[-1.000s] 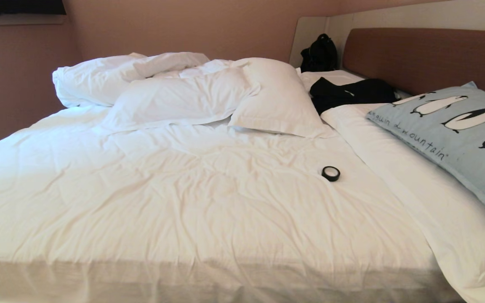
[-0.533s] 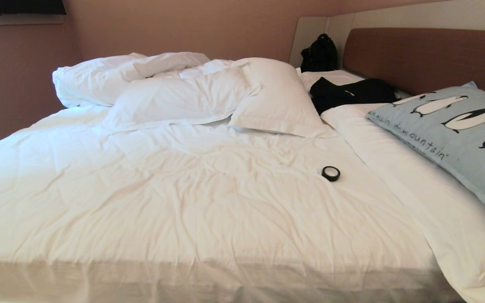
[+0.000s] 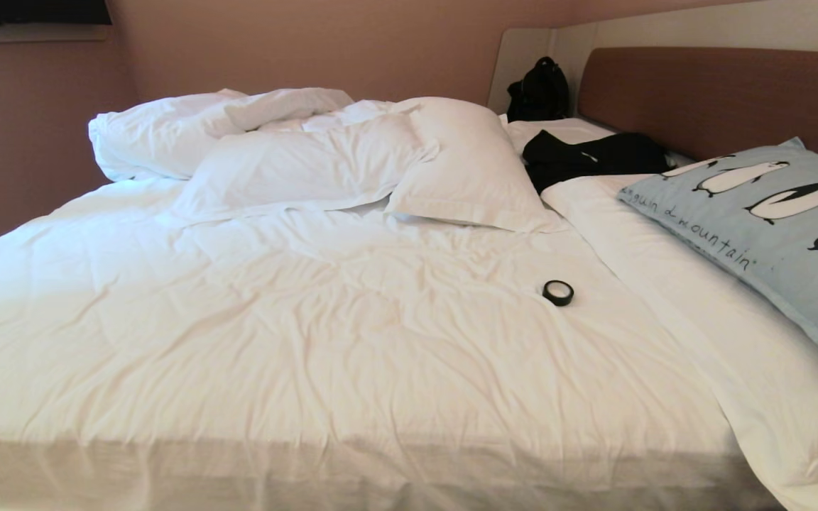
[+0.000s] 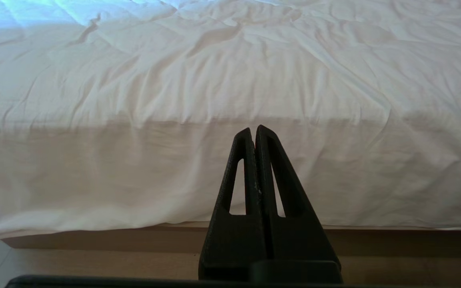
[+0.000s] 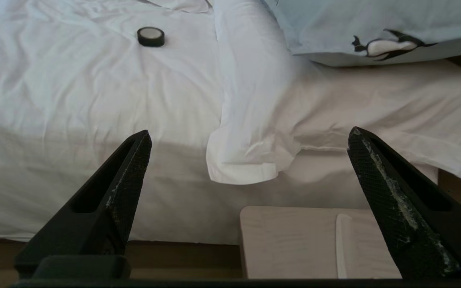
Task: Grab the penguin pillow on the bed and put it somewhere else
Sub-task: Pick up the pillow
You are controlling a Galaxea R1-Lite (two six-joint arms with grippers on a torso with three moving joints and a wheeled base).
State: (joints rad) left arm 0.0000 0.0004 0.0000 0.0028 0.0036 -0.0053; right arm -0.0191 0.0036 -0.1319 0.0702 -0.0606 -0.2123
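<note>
The pale blue penguin pillow (image 3: pixel 771 220) leans against the brown headboard (image 3: pixel 721 99) at the right of the bed (image 3: pixel 324 319), print side up; its near corner also shows in the right wrist view (image 5: pixel 358 28). My right gripper (image 5: pixel 248 134) is open and empty, low beside the bed's near side, well short of the pillow. My left gripper (image 4: pixel 253 129) is shut on nothing, parked low facing the hanging sheet (image 4: pixel 134 172). Neither arm shows in the head view.
White pillows (image 3: pixel 352 156) and bunched duvet lie at the far side. A black tape roll (image 3: pixel 558 292) sits mid-bed, black clothing (image 3: pixel 593 160) and a black bag (image 3: pixel 538 91) near the headboard. A pale wooden nightstand (image 5: pixel 294 240) stands below my right gripper.
</note>
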